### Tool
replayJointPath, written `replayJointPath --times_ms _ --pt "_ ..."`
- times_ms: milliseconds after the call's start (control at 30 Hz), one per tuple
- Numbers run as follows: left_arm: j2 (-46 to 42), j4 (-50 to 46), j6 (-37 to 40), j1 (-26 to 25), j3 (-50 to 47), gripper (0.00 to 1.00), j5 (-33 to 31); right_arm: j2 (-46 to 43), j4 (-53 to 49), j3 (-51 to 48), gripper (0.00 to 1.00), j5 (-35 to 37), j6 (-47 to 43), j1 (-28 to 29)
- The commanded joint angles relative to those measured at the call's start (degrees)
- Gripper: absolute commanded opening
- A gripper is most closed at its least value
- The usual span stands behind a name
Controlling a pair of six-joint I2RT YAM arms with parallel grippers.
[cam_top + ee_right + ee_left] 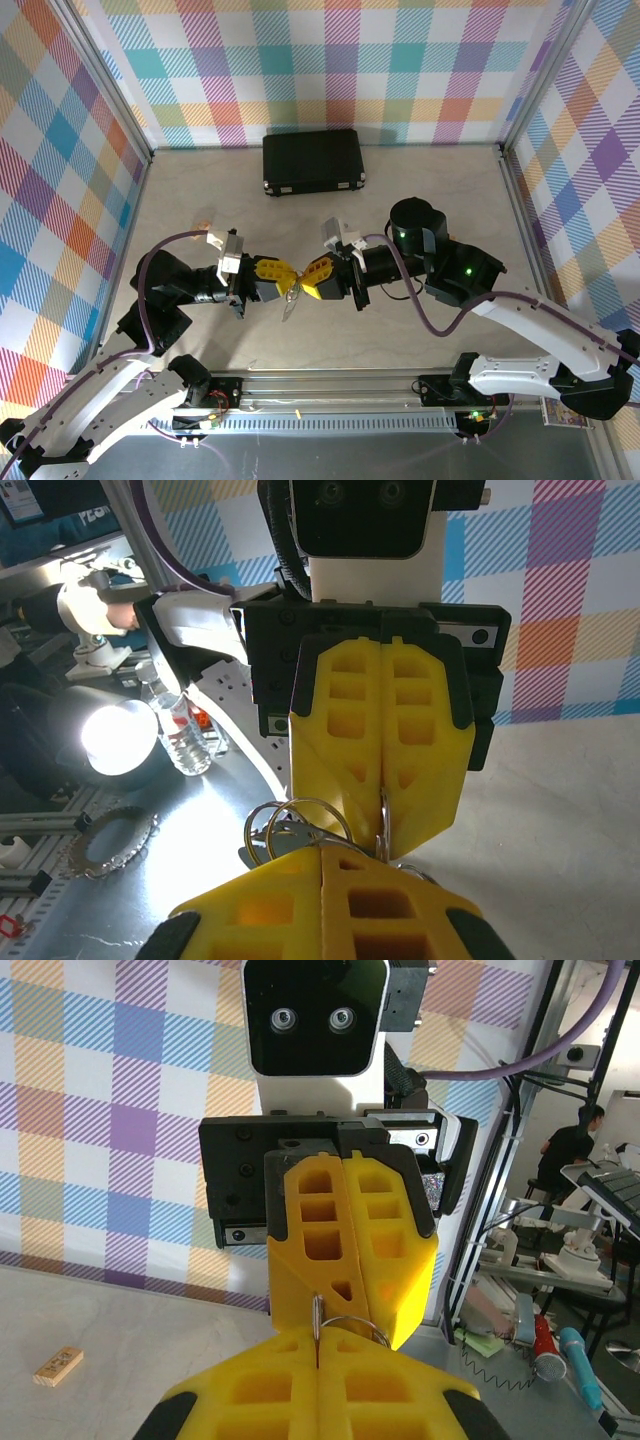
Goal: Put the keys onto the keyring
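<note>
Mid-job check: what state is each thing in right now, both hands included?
left hand: shut on a thin metal piece, seen edge-on.
right hand: shut on the keyring.
keys: dangling below where the two hands meet.
black case: closed, lying flat at the far side.

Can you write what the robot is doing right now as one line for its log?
left pincer: shut on thin silver piece | right pincer: shut on keyring | pincers: tip to tip over table
</note>
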Motion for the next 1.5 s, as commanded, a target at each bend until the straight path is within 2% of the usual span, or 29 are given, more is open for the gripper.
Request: replayJointPath --times_ms 0,67,300,500,567,633,700,767,1233,1467 --pt "-0.7 2.9 -1.0 -0.2 -0.3 0.00 1.4 0.0 -0.9 2.0 0.03 1.5 -2.2 0.5" --pt "-0.8 2.6 -0.9 -0.2 -0.2 0.00 1.3 -0.4 -1.7 2.0 0.00 2.2 -2.8 0.5" --pt "-0.7 1.2 -0.1 -0.2 0.4 0.00 1.6 0.2 -6.8 4.1 0.00 3.6 -5.2 0.4" --pt "-1.1 -4.0 2.7 -0.2 2.0 0.00 1.8 0.5 -10.4 6.3 0.01 4.8 -7.8 0.5" --pt "-1.2 -4.4 2.9 -0.2 2.5 0.00 2.0 0.1 -10.4 6.4 0.17 5.5 -7.1 0.4" --pt "-1.1 -4.3 2.8 -0.2 2.5 0.00 2.2 -0.1 -10.4 6.6 0.28 6.4 -6.5 0.5" --pt "-1.0 -3.8 2.6 -0.2 2.5 0.00 2.3 0.1 -10.5 7.0 0.35 6.6 -5.7 0.5" --pt "-0.9 -3.6 2.5 -0.2 2.5 0.00 2.4 0.8 -11.3 7.7 0.37 6.2 -5.2 0.5" --pt "-1.3 -3.5 2.5 -0.2 2.1 0.00 2.4 2.7 -11.6 7.4 0.21 5.9 -2.9 0.5" --pt "-1.3 -3.5 2.6 -0.2 1.9 0.00 2.2 3.1 -11.7 7.3 0.03 5.6 -2.8 0.5"
